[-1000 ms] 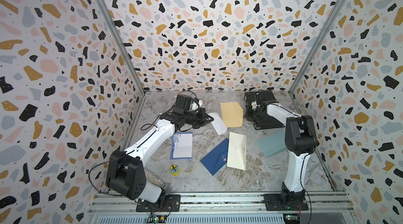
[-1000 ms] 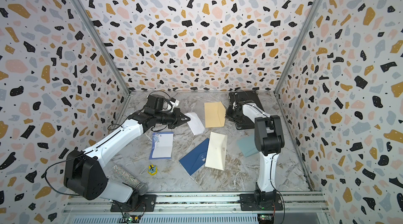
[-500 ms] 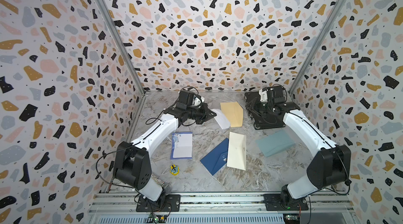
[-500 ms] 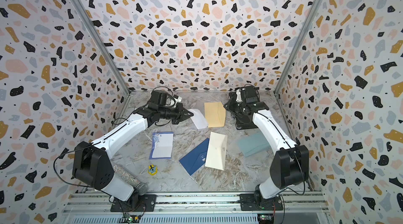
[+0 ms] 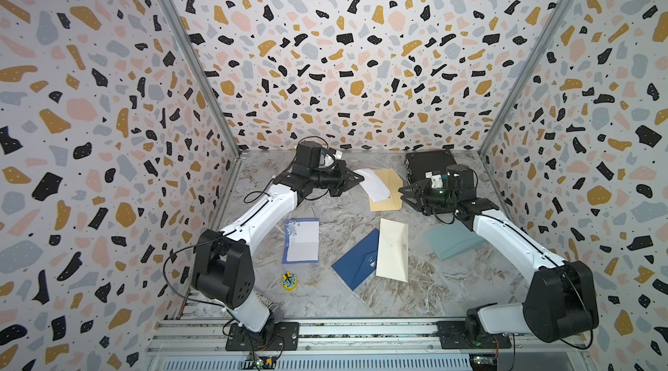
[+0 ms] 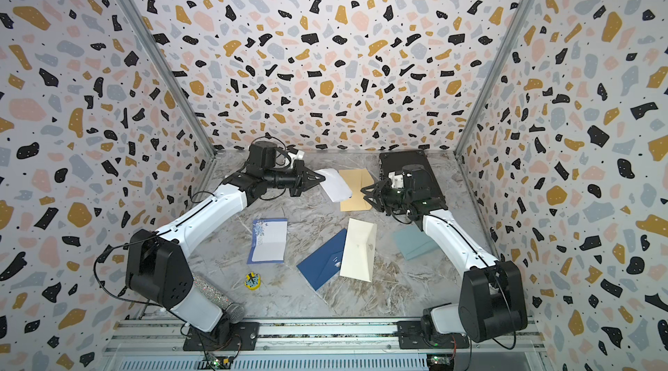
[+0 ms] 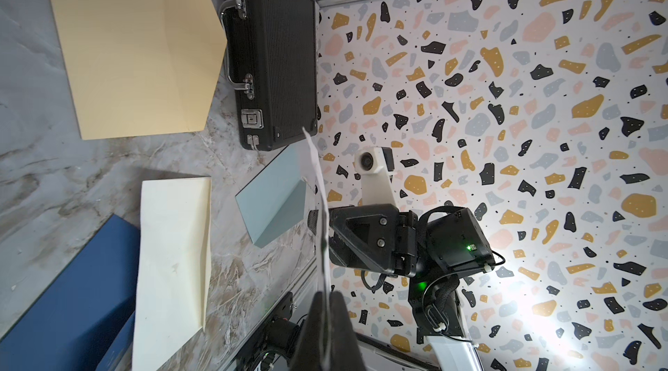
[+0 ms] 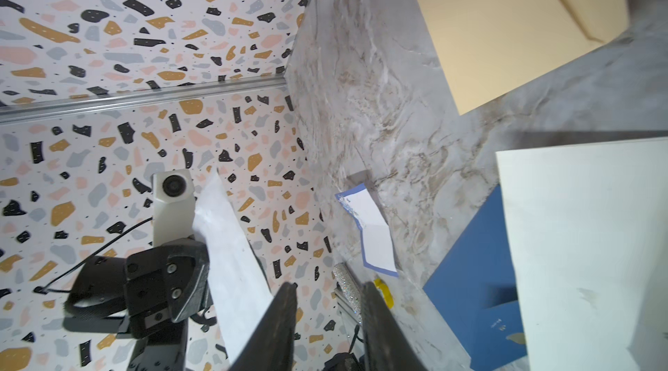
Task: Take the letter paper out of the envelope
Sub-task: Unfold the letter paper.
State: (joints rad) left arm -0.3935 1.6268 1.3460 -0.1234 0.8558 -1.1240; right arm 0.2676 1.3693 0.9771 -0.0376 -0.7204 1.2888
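We hold the white folded letter paper (image 5: 374,185) clamped in the left gripper (image 5: 358,180) fingers, lifted over the tan paper envelope (image 5: 393,203). The right gripper (image 5: 402,195) has swung in beside that envelope, fingers (image 8: 280,326) apart, empty. Extraction appears complete; a handover looks likely.

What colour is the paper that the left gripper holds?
The paper is plain white; a top view shows it best.

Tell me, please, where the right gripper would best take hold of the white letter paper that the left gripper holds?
Probably the free end, away from the left gripper. The white letter paper sticks out in the air above the tan envelope, toward the right gripper, so its open jaws could close over that end from the right arm's side.
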